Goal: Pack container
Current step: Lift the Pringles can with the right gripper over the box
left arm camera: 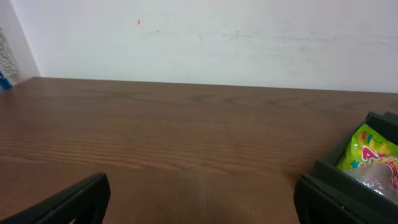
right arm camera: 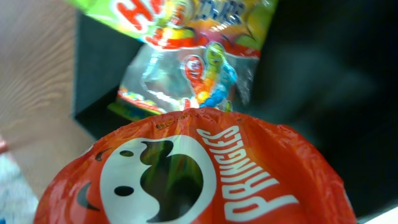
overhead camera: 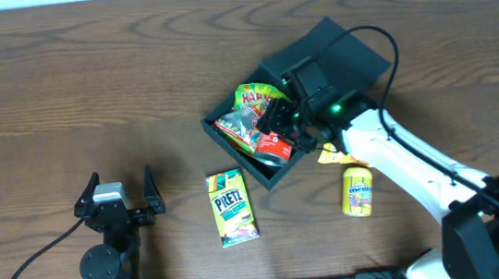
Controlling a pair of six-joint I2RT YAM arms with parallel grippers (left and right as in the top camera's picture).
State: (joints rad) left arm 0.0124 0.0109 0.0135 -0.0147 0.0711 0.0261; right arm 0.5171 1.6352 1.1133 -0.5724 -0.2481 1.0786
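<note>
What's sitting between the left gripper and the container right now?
Nothing: the overhead view shows bare table between left gripper and container; the Pretz box sits just off that line.

**Container** [overhead camera: 233, 156]: square cardboard box, matte dark teal-grey, with a flat hinged lid [overhead camera: 352, 54] of the same colour.

**State:** open. The lid is swung back from the far-right side of the box body, leaving the opening fully exposed.

**Pose:** base-down on the worktop [overhead camera: 85, 73], rotated so that one corner points toward the near edge.

**Location:** right of centre.

**Interior:** partly filled with snack packets [overhead camera: 251, 111], some rising above the rim.

**Left wrist view:** the container [left arm camera: 339, 171] appears at the lower right edge.

**Right wrist view:** a dark wall of the container [right arm camera: 93, 62] shows behind the contents
</note>
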